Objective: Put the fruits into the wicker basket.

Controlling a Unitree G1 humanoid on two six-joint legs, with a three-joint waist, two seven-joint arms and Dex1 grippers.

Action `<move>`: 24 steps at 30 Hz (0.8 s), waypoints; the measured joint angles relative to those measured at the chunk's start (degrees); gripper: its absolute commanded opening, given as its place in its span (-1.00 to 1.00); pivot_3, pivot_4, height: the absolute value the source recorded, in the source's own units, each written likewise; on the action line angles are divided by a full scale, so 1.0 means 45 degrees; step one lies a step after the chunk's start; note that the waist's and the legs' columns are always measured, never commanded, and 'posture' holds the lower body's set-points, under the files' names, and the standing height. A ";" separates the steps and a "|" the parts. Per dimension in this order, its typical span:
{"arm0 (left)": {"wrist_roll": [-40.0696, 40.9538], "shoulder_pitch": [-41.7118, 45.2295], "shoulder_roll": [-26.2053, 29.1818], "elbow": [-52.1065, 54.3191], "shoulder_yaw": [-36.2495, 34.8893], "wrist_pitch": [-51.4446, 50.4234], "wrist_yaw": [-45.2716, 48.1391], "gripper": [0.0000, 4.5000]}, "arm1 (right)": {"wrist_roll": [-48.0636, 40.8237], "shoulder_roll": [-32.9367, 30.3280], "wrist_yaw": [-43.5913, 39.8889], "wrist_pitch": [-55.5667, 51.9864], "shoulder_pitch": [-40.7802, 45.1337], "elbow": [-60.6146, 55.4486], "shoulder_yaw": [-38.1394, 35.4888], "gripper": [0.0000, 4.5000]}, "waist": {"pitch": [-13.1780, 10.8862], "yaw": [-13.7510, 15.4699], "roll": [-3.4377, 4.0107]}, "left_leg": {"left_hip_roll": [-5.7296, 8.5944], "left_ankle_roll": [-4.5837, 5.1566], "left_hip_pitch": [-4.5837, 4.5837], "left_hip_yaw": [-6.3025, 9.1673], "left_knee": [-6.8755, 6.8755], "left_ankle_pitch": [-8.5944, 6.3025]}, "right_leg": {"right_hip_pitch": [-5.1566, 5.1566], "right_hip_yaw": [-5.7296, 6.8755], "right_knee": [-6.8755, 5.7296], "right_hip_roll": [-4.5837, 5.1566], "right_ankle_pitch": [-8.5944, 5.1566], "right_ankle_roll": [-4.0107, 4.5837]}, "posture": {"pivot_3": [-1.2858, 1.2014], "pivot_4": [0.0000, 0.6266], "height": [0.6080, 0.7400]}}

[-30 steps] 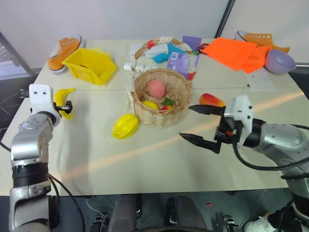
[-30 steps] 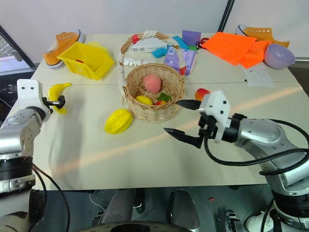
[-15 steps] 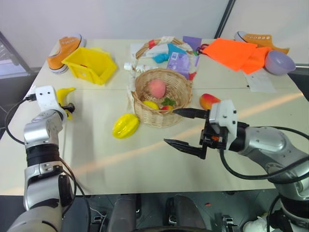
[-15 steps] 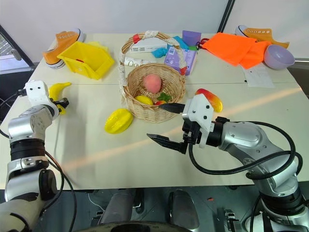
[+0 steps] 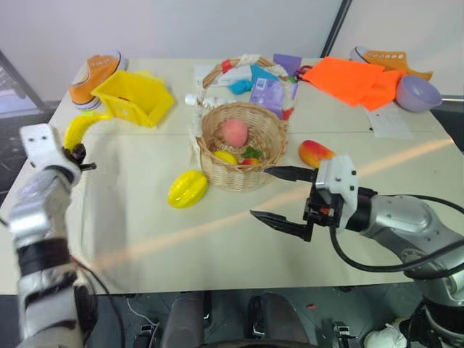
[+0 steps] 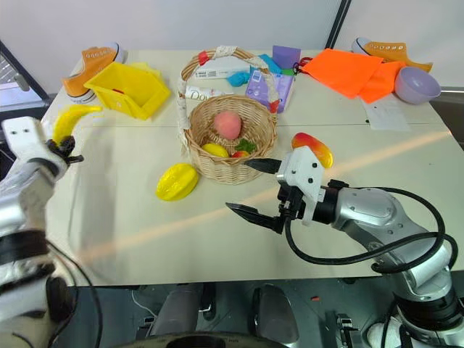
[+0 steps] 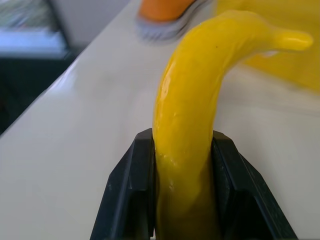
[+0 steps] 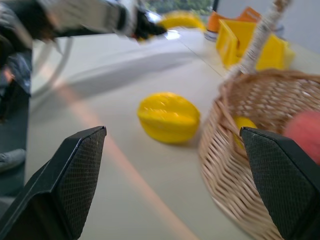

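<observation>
Tabletop [image 5: 217, 246], cream, carries everything. Wicker basket [image 5: 243, 145] sits mid-tabletop, handle arching toward the far edge; inside it a pink peach-like fruit [image 5: 234, 132], a small yellow fruit and some red and green pieces.

Left hand [image 7: 182, 165] clenched on the banana [image 5: 81, 125], fingers on either side of its lower part, the rest curving up past them. In the head views the banana is lifted clear of the tabletop at the left edge, just in front of the yellow plastic bin [image 5: 135, 96]. Right hand [image 5: 283, 196] released, fingers spread wide and holding nothing, hovering in front of the basket.

Step in hand, as I judge it: carry the banana to the basket.
- Grip is near one end, so the free length may swing; keep the wrist steady.
- Come in from the basket's left side, high enough to clear the rim and away from the handle.
- Let go only with the banana over the opening, low above the contents.
- Right hand sits close to the basket front; keep the two arms apart.

Count, fruits not yet in:
- banana: 1, held
- ridged yellow fruit [image 5: 188, 188]: 1, on the tabletop just left of the basket
- mango [image 5: 316, 153]: 1, on the tabletop right of the basket
- wicker basket: 1
</observation>
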State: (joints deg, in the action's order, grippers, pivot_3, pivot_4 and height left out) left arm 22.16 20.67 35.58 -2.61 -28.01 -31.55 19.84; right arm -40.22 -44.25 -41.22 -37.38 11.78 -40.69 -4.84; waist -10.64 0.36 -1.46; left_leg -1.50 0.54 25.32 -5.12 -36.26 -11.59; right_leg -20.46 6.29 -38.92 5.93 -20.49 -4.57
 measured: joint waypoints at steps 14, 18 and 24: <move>0.4290 0.2270 0.0786 0.5666 0.4965 -0.4884 0.2825 -0.48 | 0.1091 -0.0498 -0.0861 0.1186 0.0238 0.1884 -0.1013 1.00 | -0.0027 0.0042 0.0049 | 0.0003 0.0086 0.0003 -0.0004 0.0002 0.0053 | 0.0010 0.0002 0.0006 -0.0007 0.0070 0.0001 | 0.03 -0.52 0.62; 0.3383 0.4359 -0.0777 0.5215 0.6807 -0.5667 0.1600 -0.48 | 0.1177 -0.0446 -0.0690 0.1185 0.0150 0.1850 -0.1093 1.00 | -0.0032 0.0083 0.0054 | -0.0010 0.0050 0.0004 0.0001 0.0010 0.0078 | 0.0000 0.0006 -0.0009 -0.0028 0.0069 0.0001 | 0.03 -0.52 0.62; 0.1899 0.6340 -0.2902 0.3097 0.7704 -0.6493 -0.0373 -0.48 | 0.1234 -0.0264 -0.0287 0.1165 -0.0190 0.1457 -0.1039 1.00 | -0.0034 0.0077 0.0050 | -0.0005 0.0049 0.0006 -0.0005 0.0000 0.0080 | 0.0001 0.0005 -0.0009 -0.0024 0.0069 0.0000 | 0.03 -0.52 0.62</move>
State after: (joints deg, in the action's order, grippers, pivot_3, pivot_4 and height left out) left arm 30.70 49.20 22.52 11.33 6.66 -60.77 18.16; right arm -34.67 -45.44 -42.52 -32.14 10.92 -34.13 -9.52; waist -10.80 0.71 -1.24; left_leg -1.52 0.76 25.35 -5.14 -36.26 -11.23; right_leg -20.46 6.31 -38.96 5.82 -20.18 -4.57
